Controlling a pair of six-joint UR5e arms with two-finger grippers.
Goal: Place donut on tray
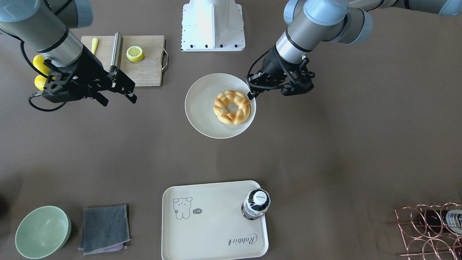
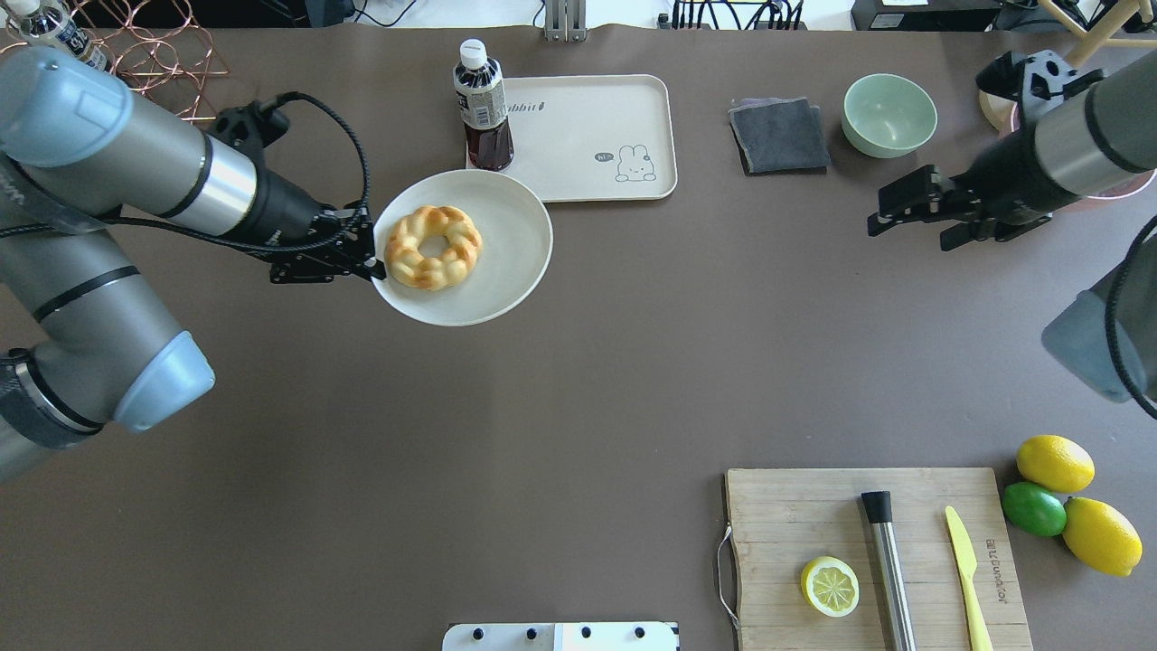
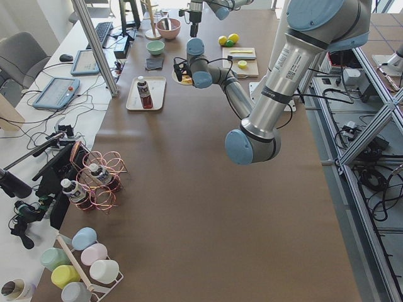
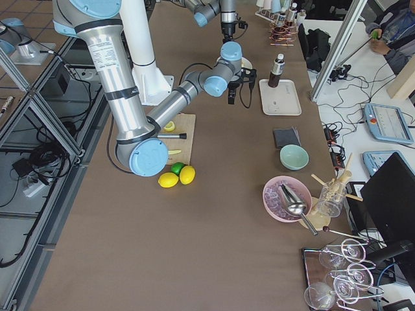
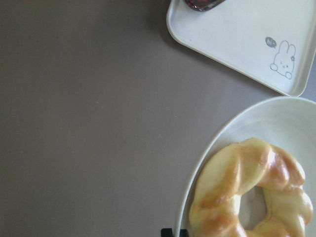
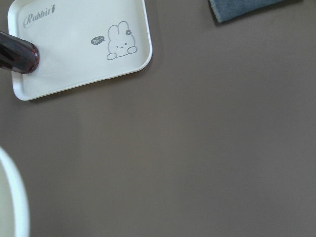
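The donut (image 1: 232, 107) lies on a round white plate (image 1: 202, 108), well apart from the tray (image 1: 213, 224), which carries a dark bottle (image 1: 256, 204) in one corner. The left gripper (image 1: 251, 94) has its fingers clenched on the plate's rim beside the donut. The right gripper (image 1: 120, 102) hangs over the worktop (image 1: 325, 151) near a cutting board (image 1: 148, 65), fingers spread and empty
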